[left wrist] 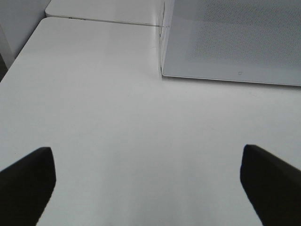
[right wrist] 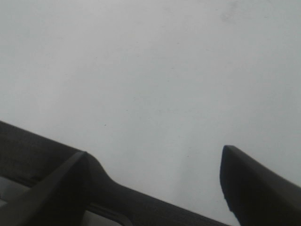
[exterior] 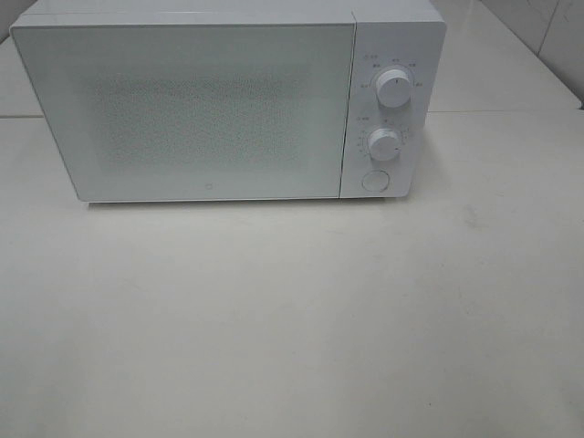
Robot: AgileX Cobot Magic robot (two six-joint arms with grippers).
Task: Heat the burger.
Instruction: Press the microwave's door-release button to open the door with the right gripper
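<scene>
The left gripper (left wrist: 148, 183) has its fingers spread wide with nothing between them. It is over the white table (left wrist: 103, 117), well in front of the microwave. The right gripper (right wrist: 155, 186) is likewise spread and empty over the table. The microwave stands at the far side with its door shut and two knobs (exterior: 394, 88) on the right. The burger is not visible in any view.

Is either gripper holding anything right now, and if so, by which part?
Nothing is held. The left gripper and the right gripper are both open, with only the table showing between their fingers.
</scene>
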